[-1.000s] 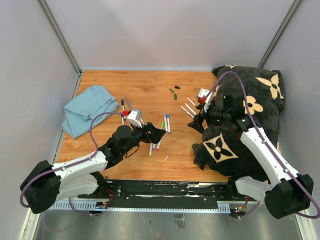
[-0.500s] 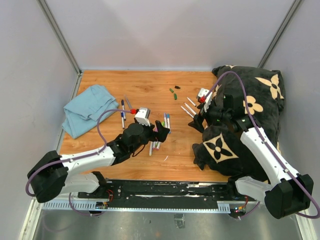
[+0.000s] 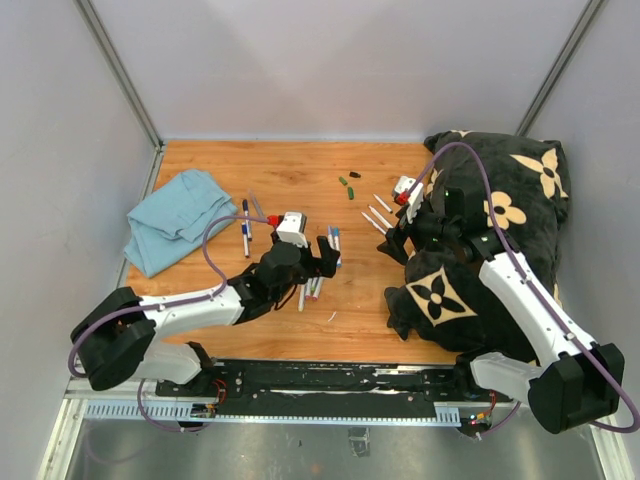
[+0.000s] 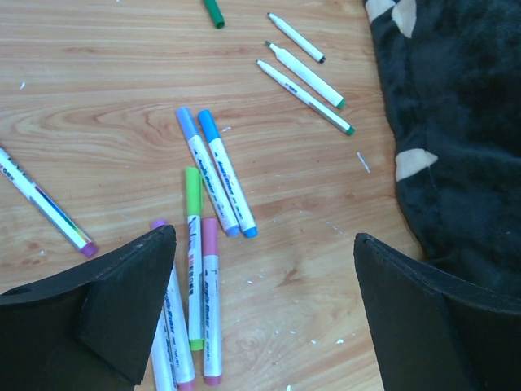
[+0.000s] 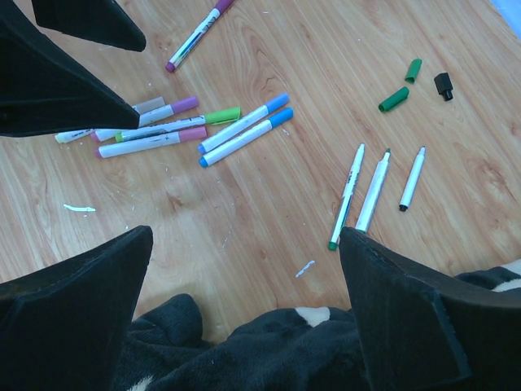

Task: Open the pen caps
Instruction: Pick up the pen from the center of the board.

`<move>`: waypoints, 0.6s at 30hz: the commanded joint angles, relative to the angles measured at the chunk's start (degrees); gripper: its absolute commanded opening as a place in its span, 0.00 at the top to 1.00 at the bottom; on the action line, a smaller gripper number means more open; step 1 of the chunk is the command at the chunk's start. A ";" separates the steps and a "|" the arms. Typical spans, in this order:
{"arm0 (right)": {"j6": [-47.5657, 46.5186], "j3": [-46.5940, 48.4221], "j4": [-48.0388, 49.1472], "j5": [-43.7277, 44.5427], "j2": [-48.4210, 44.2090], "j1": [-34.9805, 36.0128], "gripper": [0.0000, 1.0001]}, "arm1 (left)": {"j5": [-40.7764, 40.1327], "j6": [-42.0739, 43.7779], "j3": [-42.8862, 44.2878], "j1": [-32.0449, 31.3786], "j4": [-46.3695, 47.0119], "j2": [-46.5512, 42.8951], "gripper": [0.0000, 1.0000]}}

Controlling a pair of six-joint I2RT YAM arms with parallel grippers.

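A wooden table [image 3: 300, 175] fills the middle, its grain running left to right. Pale grey walls [image 3: 330, 70] close it in at 9, 12 and 3 o'clock, with slanted metal struts [image 3: 118, 70] at 11 and 1. A black rail [image 3: 330, 385] edges the table at 6, with a grey metal sheet [image 3: 300, 450] below it. A blue cloth [image 3: 175, 215] lies at 9 and a black flowered blanket [image 3: 520, 180] at 3. The light is soft and even.

Left tool [image 3: 328, 256] jaws spread above capped pens [image 3: 334, 238]; right tool [image 3: 392, 245] spread near uncapped pens [image 3: 376, 216]; loose caps [image 3: 350, 192] beyond.
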 commanded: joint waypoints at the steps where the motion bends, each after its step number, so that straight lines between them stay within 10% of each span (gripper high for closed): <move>1: -0.90 1.30 -0.28 0.97 0.30 -0.88 0.02 | -4.19 2.35 2.17 -0.51 2.03 2.30 0.06; 18: -0.95 1.64 -0.76 1.94 1.20 -1.21 0.02 | -5.53 5.04 10.61 -0.11 -1.89 13.43 0.01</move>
